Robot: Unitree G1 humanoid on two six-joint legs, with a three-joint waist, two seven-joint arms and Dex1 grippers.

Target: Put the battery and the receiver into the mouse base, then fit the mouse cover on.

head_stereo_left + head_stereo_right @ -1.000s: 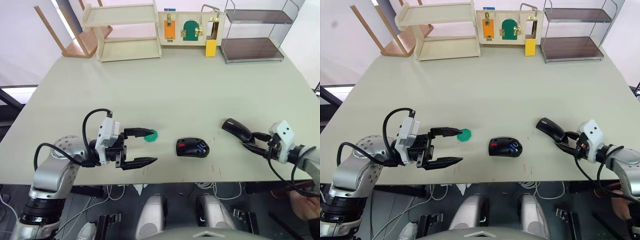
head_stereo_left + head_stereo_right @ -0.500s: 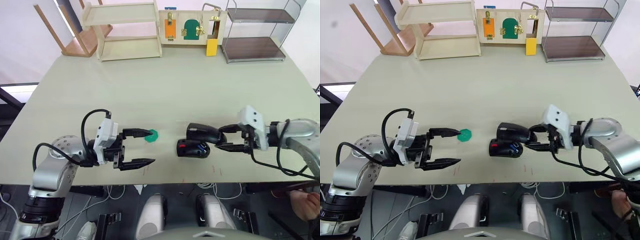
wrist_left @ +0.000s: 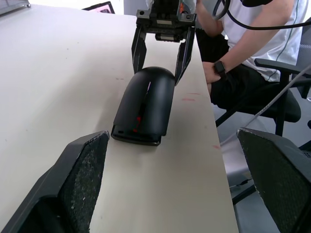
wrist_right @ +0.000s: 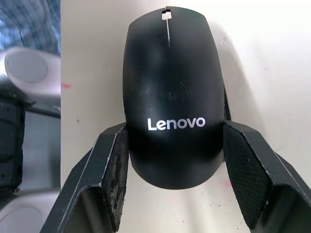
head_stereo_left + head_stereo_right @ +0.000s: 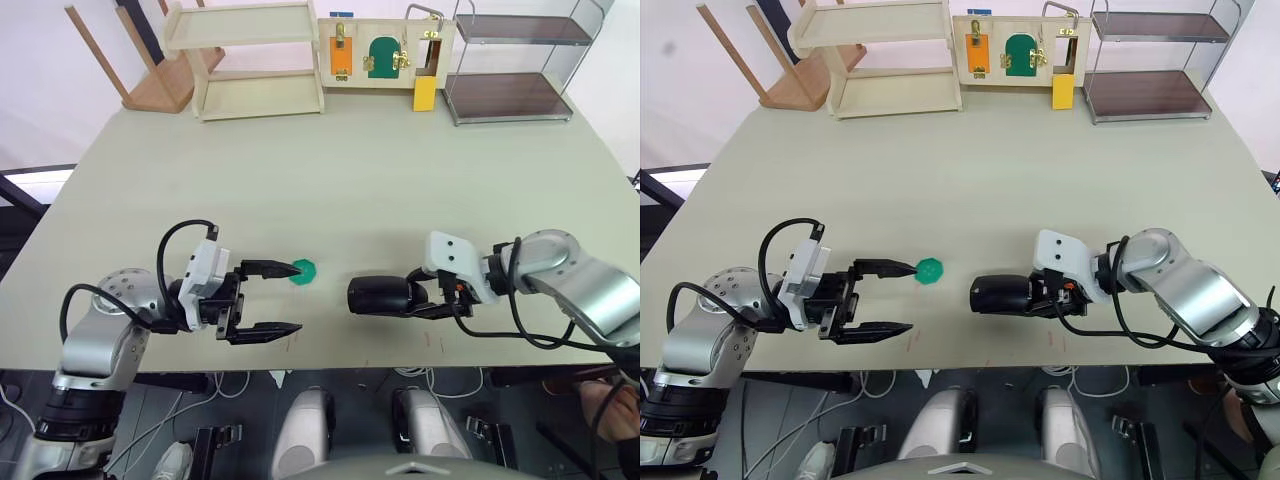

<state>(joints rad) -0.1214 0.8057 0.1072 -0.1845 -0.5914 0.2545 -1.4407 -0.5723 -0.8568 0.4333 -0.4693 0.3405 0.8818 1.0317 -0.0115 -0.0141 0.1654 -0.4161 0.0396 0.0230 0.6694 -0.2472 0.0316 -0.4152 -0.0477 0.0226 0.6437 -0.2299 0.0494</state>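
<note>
Near the surface's front edge: left gripper (image 5: 284,298), fingers spread wide, empty, idle as before. Beside it, middle front: mouse cover (image 5: 381,294), a second ago carried at the right, now lowered over the mouse base, hiding it; right gripper (image 4: 170,165) fingers clasp its sides. Seating unconfirmed. Just beyond: green disc (image 5: 304,271).

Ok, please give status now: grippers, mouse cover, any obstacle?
Right gripper shut on mouse cover, sitting over base. Left gripper open, idle. Green disc nearby, apart.
</note>
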